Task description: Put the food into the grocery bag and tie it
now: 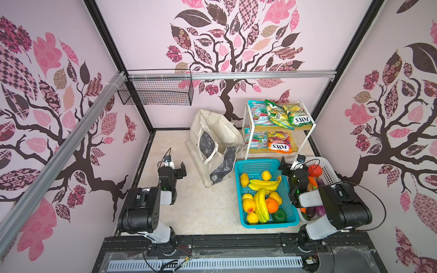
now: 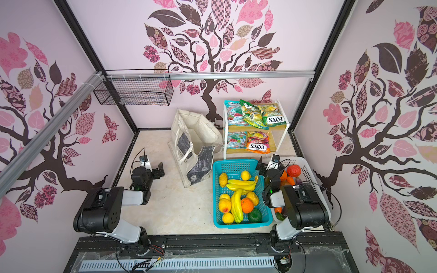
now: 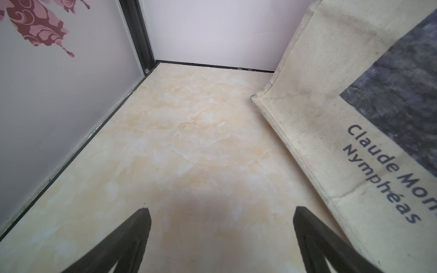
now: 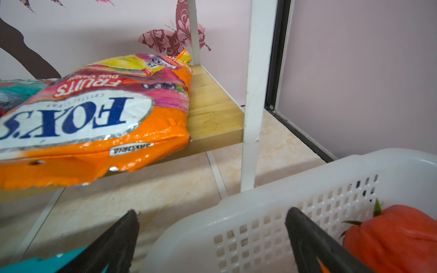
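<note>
Cream canvas: the grocery bag (image 1: 227, 132) stands at the back of the desk (image 1: 189, 208), sagging against the white shelf rack (image 1: 308, 123), with a strap handle (image 1: 206, 159) looped over its front; no food seen inside

- Food unpacked: bananas (image 1: 262, 184) and round fruit in the teal basket (image 1: 257, 162), a red piece (image 4: 390, 236) in the white basket (image 4: 260, 212), FOX'S packets (image 1: 281, 113) on both rack shelves
- Left fingers (image 3: 134, 236) spread wide, empty, over bare desk just beside the bag's lower edge
- Right fingers (image 4: 118, 241) spread wide, empty, over the gap between the baskets, facing the orange packet (image 4: 94, 118)

Likely trouble:
- The limp bag mouth may fold shut under a drop, so food bounces out
- The glossy packet may slide from a shallow pinch
- Round fruit may roll away
- The fingers may snag a basket rim or the rack post
- The strap could get trapped inside before tying
</note>
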You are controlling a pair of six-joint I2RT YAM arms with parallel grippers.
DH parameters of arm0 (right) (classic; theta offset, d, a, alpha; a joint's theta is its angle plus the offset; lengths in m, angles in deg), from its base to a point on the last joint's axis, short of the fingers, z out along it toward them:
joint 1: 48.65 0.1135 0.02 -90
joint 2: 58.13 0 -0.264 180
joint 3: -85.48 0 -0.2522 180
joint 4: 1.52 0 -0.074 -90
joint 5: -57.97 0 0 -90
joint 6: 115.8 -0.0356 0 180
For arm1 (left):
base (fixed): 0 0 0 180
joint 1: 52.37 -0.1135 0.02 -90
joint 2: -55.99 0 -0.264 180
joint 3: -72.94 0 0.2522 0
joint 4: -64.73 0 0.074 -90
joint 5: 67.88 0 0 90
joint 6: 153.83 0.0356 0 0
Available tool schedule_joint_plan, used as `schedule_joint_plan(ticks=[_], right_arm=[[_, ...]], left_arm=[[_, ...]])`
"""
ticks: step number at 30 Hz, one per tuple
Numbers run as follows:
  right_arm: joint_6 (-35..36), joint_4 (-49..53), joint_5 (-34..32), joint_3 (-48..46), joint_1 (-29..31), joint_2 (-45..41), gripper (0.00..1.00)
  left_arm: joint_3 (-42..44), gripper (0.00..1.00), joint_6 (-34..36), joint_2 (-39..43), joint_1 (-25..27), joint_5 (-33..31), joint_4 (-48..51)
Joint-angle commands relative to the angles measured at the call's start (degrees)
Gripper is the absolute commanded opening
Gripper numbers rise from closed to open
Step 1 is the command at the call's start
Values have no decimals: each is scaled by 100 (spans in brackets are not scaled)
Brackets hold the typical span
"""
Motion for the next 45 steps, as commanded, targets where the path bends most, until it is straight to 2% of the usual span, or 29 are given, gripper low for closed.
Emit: schedule_joint_plan(ticks=[1, 9, 15, 19, 23, 27, 29, 31, 33, 35, 38, 40, 43, 45], right_arm=[[41, 357, -96, -28, -7, 77, 99], [76, 505, -6, 25, -7, -10, 100], [93, 1024, 13, -50, -4, -827, 99], [-203, 3016, 276, 373, -7, -2151, 100], [-310, 3850, 521, 550, -6, -3201, 100], [-718, 5300, 1074, 1294, -6, -3775, 100], [-778, 5807, 1874, 1618, -3, -3927, 100], [-1031, 5935, 2558, 1799, -5, -4075, 99], [-1490, 6114, 2739, 1937, -10, -4235, 99], [-2022, 6588, 2598, 2113, -4, -4439, 100], [-1823, 6911, 2953, 2098, -5, -4856, 100], [-1962, 6953, 3120, 1848, -8, -5293, 99], [-1869, 6720, 3575, 1613, -3, -5770, 100], [-1836, 6832, 3881, 1705, -7, -5748, 100]], left_arm=[[-82, 98, 26, -25, 15, -17, -57], [53, 98, -75, 310, 20, -240, -12], [178, 98, -177, 1062, 17, -362, 470], [-74, 98, -822, 2071, 13, -518, 1950], [-414, 98, -1284, 2772, 17, -5, 2864], [-640, 98, -2374, 3617, 19, 284, 3609], [-671, 98, -3043, 4120, 18, 299, 3927], [-728, 98, -3162, 4606, 19, 644, 4167], [-865, 98, -3560, 5030, 14, 679, 4567], [-1149, 98, -3941, 5376, 3, 496, 5493], [-1299, 98, -3907, 5694, -52, 874, 5724], [-1350, 98, -4024, 5869, -66, 974, 5800], [-1349, 98, -4551, 6102, -67, 1255, 5945], [-1209, 98, -4686, 6252, -61, 1372, 5563]])
